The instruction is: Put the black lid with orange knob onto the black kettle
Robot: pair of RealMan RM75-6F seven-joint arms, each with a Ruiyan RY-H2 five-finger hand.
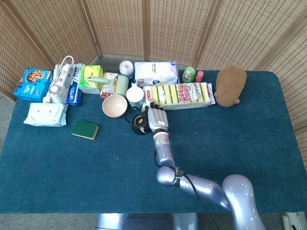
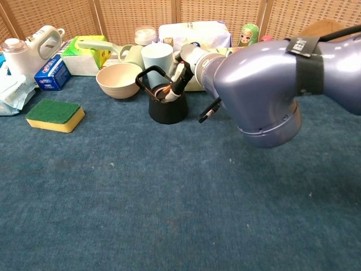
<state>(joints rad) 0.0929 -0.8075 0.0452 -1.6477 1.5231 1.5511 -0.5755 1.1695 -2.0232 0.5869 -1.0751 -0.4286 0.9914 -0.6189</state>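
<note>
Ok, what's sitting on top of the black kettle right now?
The black lid with its orange knob lies in the black kettle mouth. The right hand covers its right edge, so full seating can't be confirmed.

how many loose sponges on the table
1: a green and yellow sponge lies on the table's left side, in front of the wipes. The pack behind the kettle holds more.

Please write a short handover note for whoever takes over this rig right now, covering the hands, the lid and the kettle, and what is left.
Right hand: reaching over the black kettle, fingers at its mouth; whether it grips the lid cannot be told.
Left hand: not in view.
Lid with orange knob: at the kettle's opening, knob up; full seating not clear.
Kettle: upright on the blue table, in front of the beige bowl.
Left: confirm the lid sits flat, release, withdraw the hand.
</note>
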